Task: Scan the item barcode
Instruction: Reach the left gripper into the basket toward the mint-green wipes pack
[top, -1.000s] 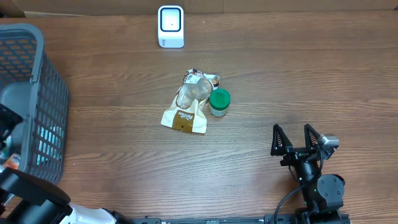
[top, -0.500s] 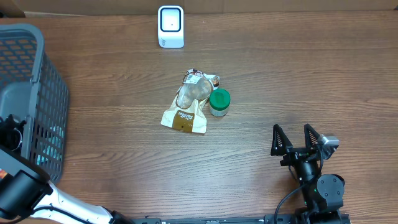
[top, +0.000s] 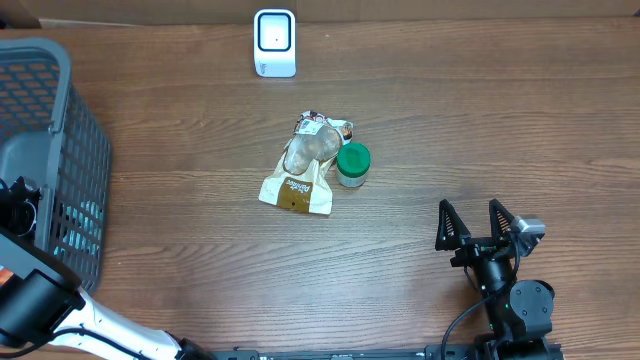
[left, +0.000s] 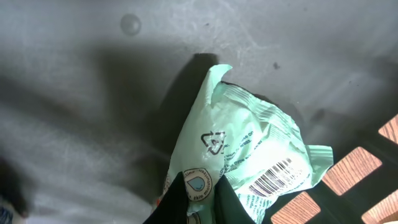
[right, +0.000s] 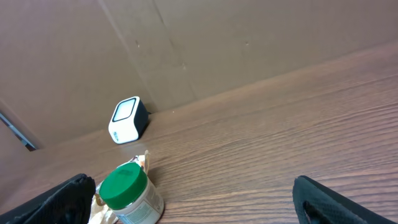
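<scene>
Scan outstanding: left fingers (left: 173, 204) pinched shut on the mint-green packet (left: 242, 149), barcode showing, inside the grey basket (top: 60, 120) at left, well apart from the scanner (top: 274, 42) on the far tabletop (top: 450, 120); right fingers (top: 446, 226) wide, empty.

A mock shop checkout in a lab: a white barcode scanner (top: 274, 42) and grey shopping basket (top: 60, 150) on a wood-grain bench (top: 500, 130), cardboard wall (right: 249, 37) behind

Crumpled mint-green packet (left: 249, 149), barcode showing, lying in grey basket (left: 81, 93)
</scene>
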